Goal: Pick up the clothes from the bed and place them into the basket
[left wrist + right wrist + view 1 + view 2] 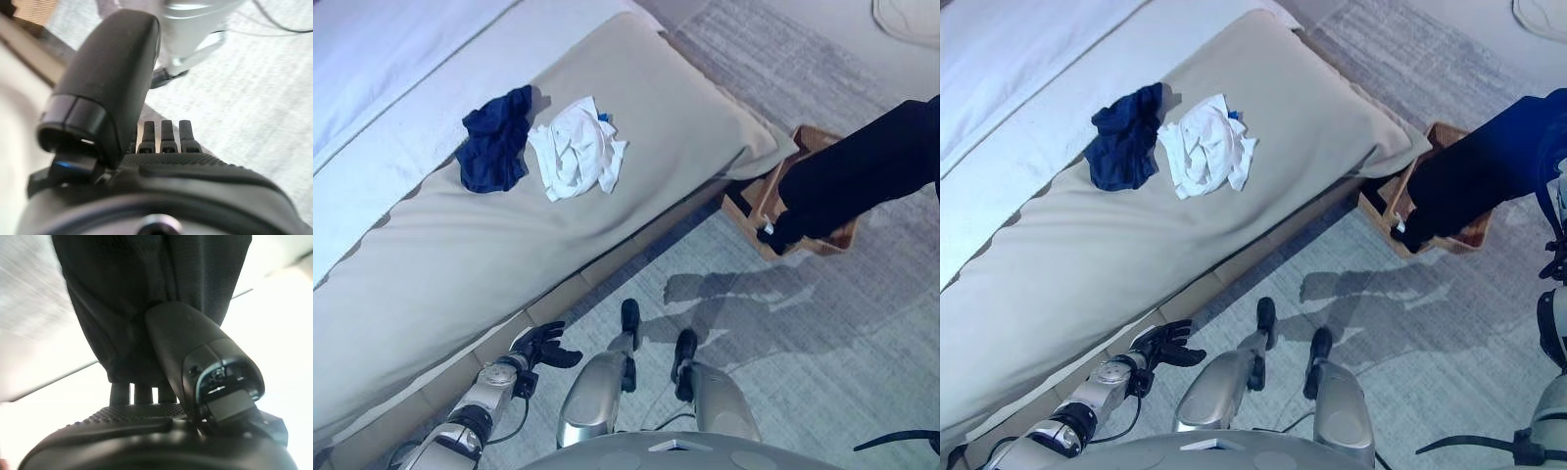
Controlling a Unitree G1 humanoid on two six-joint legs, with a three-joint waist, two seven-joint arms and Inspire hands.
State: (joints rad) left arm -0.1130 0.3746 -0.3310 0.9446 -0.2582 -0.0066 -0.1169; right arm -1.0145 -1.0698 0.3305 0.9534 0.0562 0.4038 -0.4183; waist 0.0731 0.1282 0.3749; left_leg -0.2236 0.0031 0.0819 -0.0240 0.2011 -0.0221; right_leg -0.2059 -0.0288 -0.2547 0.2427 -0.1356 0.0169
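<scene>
The dark garment (146,298) is hanging pinched in the right hand (195,362), draping over the basket (1474,235); dropped off-centre, it could catch the rim. The blue (495,139) and white clothes (576,149) are lying on the bed (460,264), far off. The left hand (543,345) is idling relaxed.

A crumpled navy garment (496,144) and a bunched white one (576,149) lie touching on the bed (460,255), while dark clothing (862,171) hangs over the wicker basket (751,203).
</scene>
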